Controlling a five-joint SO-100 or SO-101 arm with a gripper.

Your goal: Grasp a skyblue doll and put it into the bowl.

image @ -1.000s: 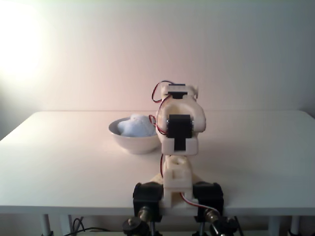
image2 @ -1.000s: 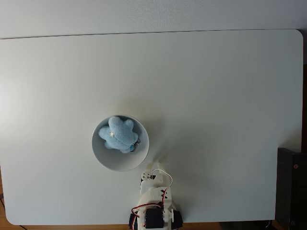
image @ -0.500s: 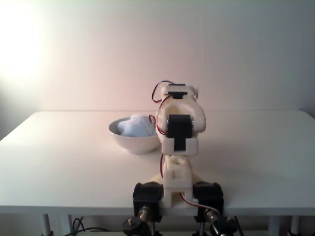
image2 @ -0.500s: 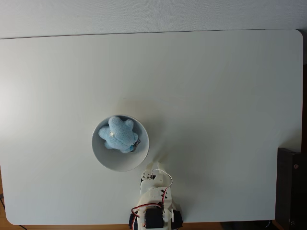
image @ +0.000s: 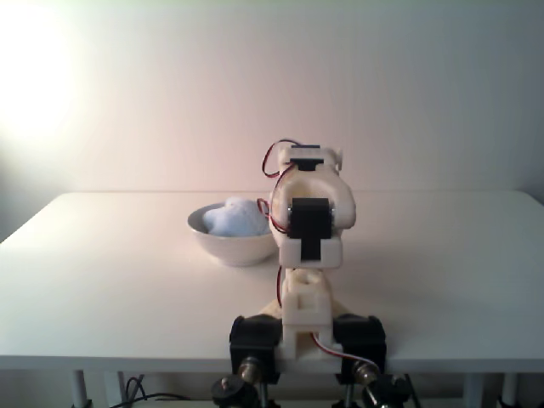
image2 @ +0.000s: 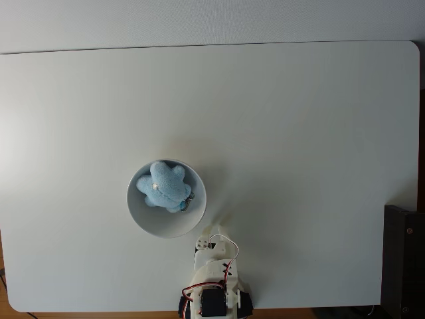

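The skyblue doll (image2: 163,186) lies inside the white bowl (image2: 149,219), toward the bowl's far side in the top-down fixed view. Seen from the front, the doll (image: 236,219) pokes above the rim of the bowl (image: 231,247). My white arm (image: 308,221) is folded back over its base at the table's near edge, just right of the bowl. The gripper (image2: 206,244) points toward the bowl's near right rim, apart from the doll and holding nothing. The frames are too small to show how its jaws stand.
The white table (image2: 299,133) stretches wide around the bowl on all sides. A dark object (image2: 402,259) stands off the table's right edge. The arm's base clamps (image: 306,340) sit on the near edge.
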